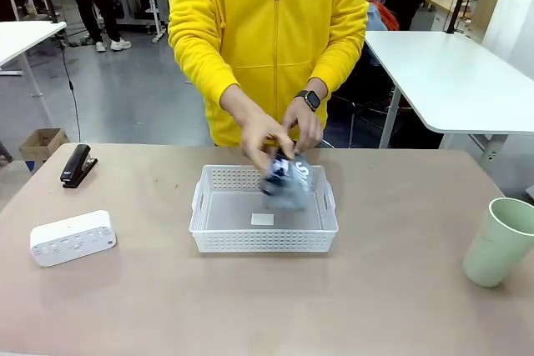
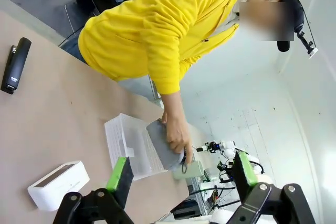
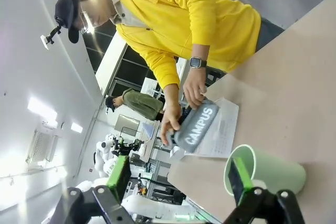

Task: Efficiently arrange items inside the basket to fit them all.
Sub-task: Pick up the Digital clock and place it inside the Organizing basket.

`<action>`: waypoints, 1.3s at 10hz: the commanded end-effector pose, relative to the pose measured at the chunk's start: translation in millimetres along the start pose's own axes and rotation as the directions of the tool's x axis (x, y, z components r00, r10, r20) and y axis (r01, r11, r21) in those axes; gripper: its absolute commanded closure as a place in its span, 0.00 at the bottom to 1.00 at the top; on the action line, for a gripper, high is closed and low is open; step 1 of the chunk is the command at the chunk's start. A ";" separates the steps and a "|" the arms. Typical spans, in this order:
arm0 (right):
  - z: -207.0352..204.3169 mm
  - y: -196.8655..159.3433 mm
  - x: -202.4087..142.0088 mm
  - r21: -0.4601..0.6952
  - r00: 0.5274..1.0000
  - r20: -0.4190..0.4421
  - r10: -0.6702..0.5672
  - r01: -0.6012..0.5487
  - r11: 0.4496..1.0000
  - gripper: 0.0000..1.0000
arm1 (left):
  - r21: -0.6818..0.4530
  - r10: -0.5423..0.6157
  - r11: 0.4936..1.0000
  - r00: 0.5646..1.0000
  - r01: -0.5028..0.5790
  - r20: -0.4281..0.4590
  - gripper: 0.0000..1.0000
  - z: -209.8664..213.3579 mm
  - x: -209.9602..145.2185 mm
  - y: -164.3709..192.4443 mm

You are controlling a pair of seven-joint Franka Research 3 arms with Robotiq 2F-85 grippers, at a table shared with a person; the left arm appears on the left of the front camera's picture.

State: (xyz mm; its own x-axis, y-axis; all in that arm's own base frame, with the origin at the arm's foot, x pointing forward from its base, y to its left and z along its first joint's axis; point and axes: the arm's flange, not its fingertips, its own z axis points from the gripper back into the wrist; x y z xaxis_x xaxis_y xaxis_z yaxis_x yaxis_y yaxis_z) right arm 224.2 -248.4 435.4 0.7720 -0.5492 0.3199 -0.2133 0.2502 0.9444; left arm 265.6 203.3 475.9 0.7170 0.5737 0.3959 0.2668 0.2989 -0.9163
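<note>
Gripping the grey pouch (image 1: 288, 179) with both hands (image 1: 265, 135), the person holds it tilted over the far right part of the white basket (image 1: 264, 243). Blur hides whether it touches the bottom yet. Laid flat and crosswise, I judge, it would take up the floor that the other items need.

The left gripper (image 2: 180, 174) and the right gripper (image 3: 178, 178) hover with jaws wide apart and nothing in them. Reaching in now would risk meeting those hands.

The green cup (image 1: 501, 242) stands upright well to the right of the basket, close by the right gripper, so a careless descent could tip it. The white box (image 1: 72, 238) and a black stapler (image 1: 77, 164) lie well apart on the left of the table (image 1: 392, 289), with nothing between them and the basket.
</note>
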 end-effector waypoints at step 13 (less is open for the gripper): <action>-0.9 1.1 2.9 0.012 1.000 0.015 0.026 -0.026 1.000 0.00 | 0.279 -0.129 0.929 0.921 0.242 -0.368 0.00 -88.4 -4.1 -25.1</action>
State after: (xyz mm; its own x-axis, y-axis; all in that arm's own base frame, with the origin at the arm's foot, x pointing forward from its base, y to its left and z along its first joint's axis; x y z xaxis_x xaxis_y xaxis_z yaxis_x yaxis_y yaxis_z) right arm 223.8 -247.8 435.2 0.7742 -0.5492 0.3146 -0.2043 0.2536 0.9455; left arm 305.9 142.3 486.2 0.8493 0.2873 0.4428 0.2451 0.5284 -0.8129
